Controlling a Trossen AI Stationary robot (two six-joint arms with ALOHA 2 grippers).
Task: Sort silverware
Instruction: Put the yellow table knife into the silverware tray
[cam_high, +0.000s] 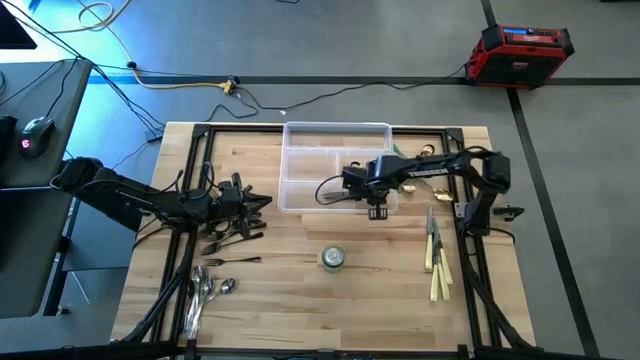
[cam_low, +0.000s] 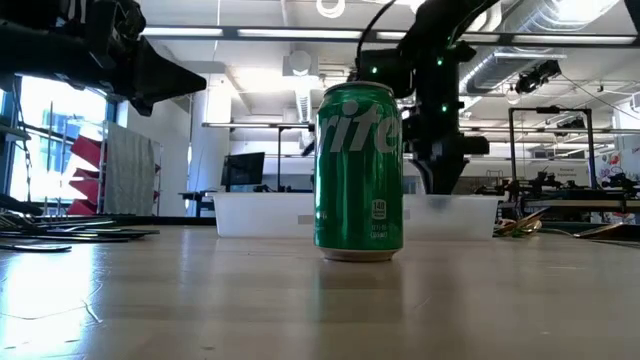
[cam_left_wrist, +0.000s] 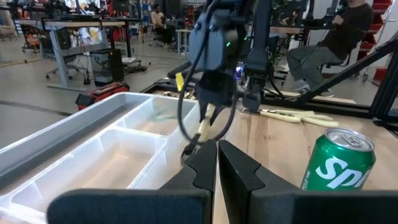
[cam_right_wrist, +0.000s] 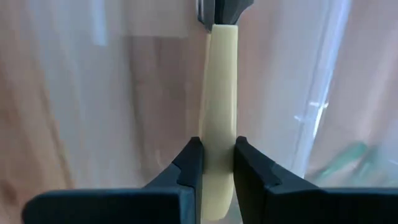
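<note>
One knife in grip: the right tool (cam_right_wrist: 217, 163) clamps a cream-handled knife (cam_right_wrist: 219, 93) by its handle, the handle running straight out ahead of the fingertips to the dark blade.
Right tool's place: over the near edge of the clear tray (cam_high: 300, 165), the knife hanging below it above the tray's compartments.
Right tool's state: narrow, fingers (cam_right_wrist: 186, 168) pressed on both sides of the cream handle.
Left tool (cam_left_wrist: 216, 163): fingers pressed together on nothing, held above the worktop (cam_high: 290, 285), pointing toward the tray and the right arm.
Dark forks (cam_high: 225, 240): loose heap just below and beside the left tool.
Silver spoons (cam_high: 203, 288): near edge of the worktop, on the left arm's side, apart from the left tool.
Other cream knives (cam_high: 436, 262): lying on the worktop beside the right arm's base, well apart from the right tool.
Green-handled pieces (cam_high: 420, 152): beyond the right tool, by the tray's far corner.
Green can (cam_low: 358, 172): upright on the worktop, between the two tools and nearer than the tray.
</note>
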